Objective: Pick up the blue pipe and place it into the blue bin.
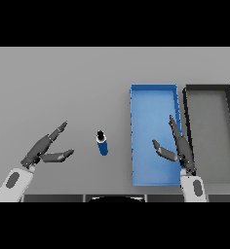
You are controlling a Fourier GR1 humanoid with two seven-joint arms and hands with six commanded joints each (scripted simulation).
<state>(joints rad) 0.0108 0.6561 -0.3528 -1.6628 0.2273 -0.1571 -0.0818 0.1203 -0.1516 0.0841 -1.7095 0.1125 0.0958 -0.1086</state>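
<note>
Blue and short, the upright plastic pipe with a dark cap [102, 143] stands on the grey desk [63, 82], apart from everything else and just left of the long blue rectangular bin [154, 91]. Nothing grips it yet, so I judge the pick has not begun.

From the head view, my left hand [43, 150] hovers left of the pipe, fingers straight and spread from the thumb, holding nothing. My right hand [178, 146] hangs over the right side of the blue bin, fingers likewise extended and thumb splayed, also empty.

To do this step well, I would take the pipe with whichever hand can reach it with the palm facing its side, then bring thumb and fingers in around the blue body below the cap, not at the top. It is narrow and standing on end, so I expect a glancing touch could tip it and send it rolling; the approach should be slow and level, closing only once the pipe sits squarely between thumb and fingers. A lift straight up before moving toward the bin should keep it clear of the near wall.

As for containers, the blue bin shows only its bare floor; I see nothing in it. Beside it on the right stands a dark-rimmed grey bin [207, 88], just next to the blue one, and it too looks empty.
</note>
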